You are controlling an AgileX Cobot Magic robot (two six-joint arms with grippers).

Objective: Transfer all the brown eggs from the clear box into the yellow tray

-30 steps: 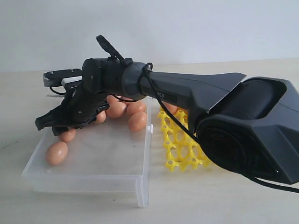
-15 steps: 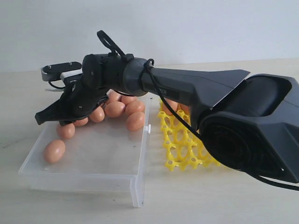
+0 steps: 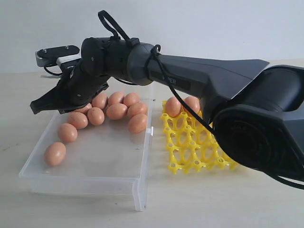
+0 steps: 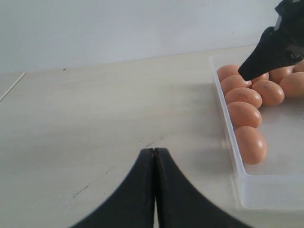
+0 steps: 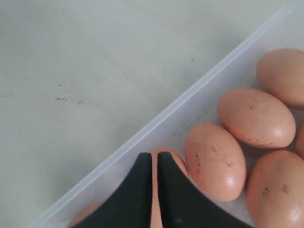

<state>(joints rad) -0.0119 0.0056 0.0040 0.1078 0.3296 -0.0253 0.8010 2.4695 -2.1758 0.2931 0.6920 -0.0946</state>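
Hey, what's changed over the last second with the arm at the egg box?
The right hand rose out of the clear box and its jaws closed with no egg between them. The box looks nudged slightly to the left. The brown eggs in the box all remain there, and the yellow tray has not moved.

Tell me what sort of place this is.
Probably a robotics test bench, not a kitchen: a plain pale tabletop against a blank white wall, a black robot arm, and a clear box of brown eggs beside a yellow tray.
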